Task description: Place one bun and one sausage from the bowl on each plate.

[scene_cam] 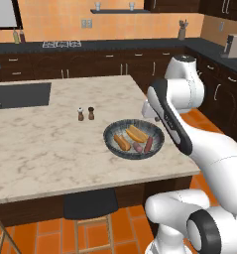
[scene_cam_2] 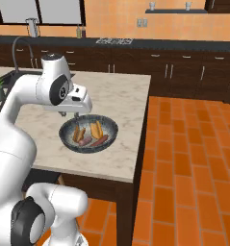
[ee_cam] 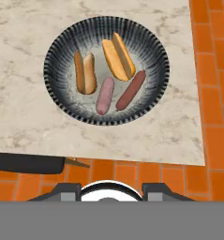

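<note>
The wide dark bowl (scene_cam: 110,136) (scene_cam_2: 63,132) (ee_cam: 52,70) sits near the island's right front corner. In it lie two split buns (ee_cam: 85,72) (ee_cam: 118,56) and two sausages, one pink (ee_cam: 105,96) and one dark red (ee_cam: 130,90). In the base views the buns (scene_cam: 122,142) (scene_cam_2: 96,129) and a sausage (scene_cam: 148,144) (scene_cam_2: 101,140) show too. My gripper (scene_cam: 149,118) (scene_cam_2: 68,114) (ee_cam: 111,190) hangs above the bowl's near rim, pointing down, shut and holding nothing. The plates are out of view.
Two small shakers (scene_cam: 81,114) (scene_cam: 91,113) stand on the marble island (scene_cam: 50,144) behind the bowl. A sink (scene_cam: 21,94) lies at the far left. A dark stool (scene_cam: 88,206) is tucked under the front edge. Orange tile floor (scene_cam_2: 193,158) runs to the right.
</note>
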